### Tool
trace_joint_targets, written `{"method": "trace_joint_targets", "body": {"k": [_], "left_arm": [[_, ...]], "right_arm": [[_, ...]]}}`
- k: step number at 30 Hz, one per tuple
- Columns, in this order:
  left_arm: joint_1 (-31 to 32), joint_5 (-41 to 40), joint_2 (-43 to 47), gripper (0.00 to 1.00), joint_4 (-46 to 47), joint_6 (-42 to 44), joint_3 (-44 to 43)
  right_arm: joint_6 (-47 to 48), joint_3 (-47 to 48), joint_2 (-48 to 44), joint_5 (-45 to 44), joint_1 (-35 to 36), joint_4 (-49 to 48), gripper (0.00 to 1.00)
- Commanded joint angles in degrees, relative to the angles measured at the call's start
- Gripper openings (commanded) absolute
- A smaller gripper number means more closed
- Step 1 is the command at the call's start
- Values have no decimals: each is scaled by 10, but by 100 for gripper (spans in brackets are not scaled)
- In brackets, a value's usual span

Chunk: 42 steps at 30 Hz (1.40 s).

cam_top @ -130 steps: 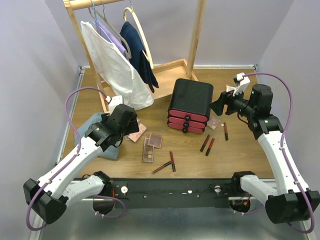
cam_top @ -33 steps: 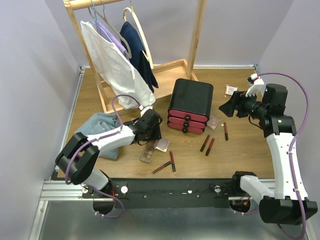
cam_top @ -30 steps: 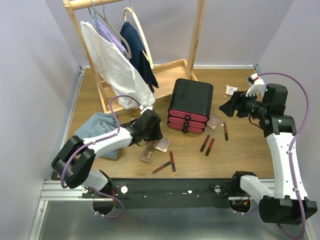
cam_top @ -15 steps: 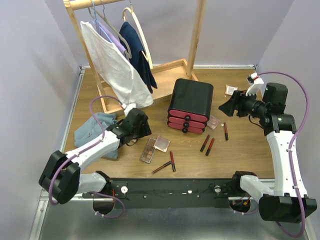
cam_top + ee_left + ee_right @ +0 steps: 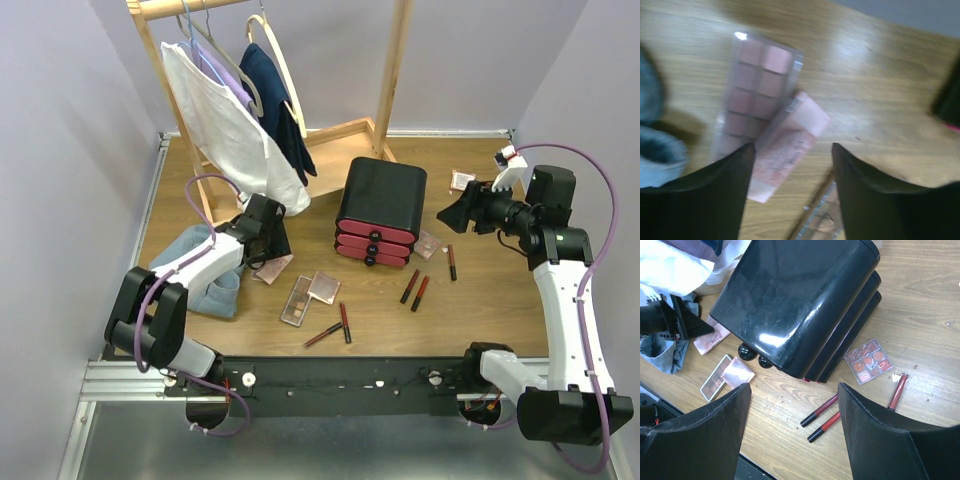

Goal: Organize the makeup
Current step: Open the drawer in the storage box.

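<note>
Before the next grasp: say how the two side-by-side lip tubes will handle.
The lip tubes look slim and round, so a sideways nudge would probably roll them. Lying flat on the smooth table, they may slip.

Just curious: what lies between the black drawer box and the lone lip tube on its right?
A small square palette of reddish shades, clearest in the right wrist view.
</note>
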<state>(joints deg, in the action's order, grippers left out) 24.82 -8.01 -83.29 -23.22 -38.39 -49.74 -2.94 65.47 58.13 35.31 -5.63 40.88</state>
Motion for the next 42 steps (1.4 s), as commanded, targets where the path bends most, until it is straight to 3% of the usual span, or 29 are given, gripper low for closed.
{"method": "trace_joint_targets", "body": {"k": [1, 6, 13, 18, 22, 27, 33, 42], "left_arm": [[0, 156, -33, 66, 22, 36, -6], [5, 217, -26, 64, 51, 34, 23], [14, 249, 57, 70, 77, 21, 45], [27, 295, 131, 73, 218, -121, 105], [68, 278, 156, 74, 349, -211, 140], [142, 238, 122, 74, 414, -265, 120], [186, 205, 29, 74, 499, -324, 84], [218, 163, -51, 73, 473, -335, 35]], "right_arm": [[7, 11, -2, 11, -6, 12, 78], [7, 13, 1, 12, -9, 10, 78], [14, 14, 6, 26, -11, 10, 78], [54, 3, 0, 95, -14, 22, 80], [65, -15, -9, 149, -17, 22, 81], [63, -25, -19, 163, -22, 17, 81], [60, -30, -28, 170, -27, 16, 81], [54, -33, -43, 173, -34, 16, 82]]}}
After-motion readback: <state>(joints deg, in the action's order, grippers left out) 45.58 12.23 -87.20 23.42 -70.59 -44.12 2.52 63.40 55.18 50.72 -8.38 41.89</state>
